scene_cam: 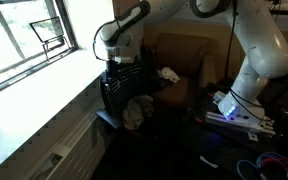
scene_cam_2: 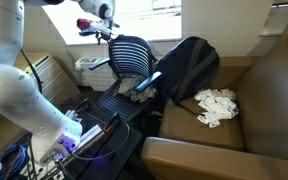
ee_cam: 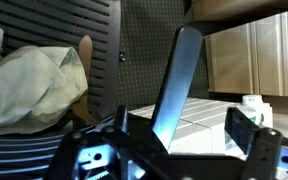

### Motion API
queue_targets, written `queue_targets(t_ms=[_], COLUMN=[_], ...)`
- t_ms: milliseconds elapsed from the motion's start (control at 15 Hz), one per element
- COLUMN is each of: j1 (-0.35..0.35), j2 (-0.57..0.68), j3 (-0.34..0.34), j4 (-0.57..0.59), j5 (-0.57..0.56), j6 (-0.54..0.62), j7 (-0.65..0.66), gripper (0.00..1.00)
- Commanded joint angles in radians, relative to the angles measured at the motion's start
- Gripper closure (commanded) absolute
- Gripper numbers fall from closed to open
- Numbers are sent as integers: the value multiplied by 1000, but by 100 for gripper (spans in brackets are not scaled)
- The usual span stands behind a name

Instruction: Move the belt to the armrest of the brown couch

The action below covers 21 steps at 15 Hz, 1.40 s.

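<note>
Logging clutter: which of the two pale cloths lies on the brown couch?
The white crumpled cloth beside the black backpack on the brown couch; the beige cloth lies on the black office chair instead.

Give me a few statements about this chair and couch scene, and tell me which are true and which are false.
1. A black backpack rests on the brown couch. True.
2. The gripper is up by the top of the back of the black office chair. True.
3. The fingers are pressed shut. False: in the wrist view they stand wide apart, with the chair's flat grey armrest showing between them.
4. The chair's seat is bare. False: a crumpled beige cloth lies on it.
</note>
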Motion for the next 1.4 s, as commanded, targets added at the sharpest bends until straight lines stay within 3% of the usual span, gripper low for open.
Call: queue_targets(t_ms=[0,200,267,467,733,933,1000,1200,1333], j1=[20,54,23,39,43,49,44,45,55], j2=[11,39,26,49,20,-2,49,40,47], j3=[6,-7,20,20,-3,-34,-8,-21,-29], j4=[-7,-12,0,0,-37,-49,2,-1,0], j5=[-32,-98,-82,-101,-115,-141,-130,-135,-160], j6=[138,266,205,252,216,89,143,103,166], j7=[11,29,21,30,86,202,153,189,157], gripper=[0,0,0,0,0,0,0,0,0])
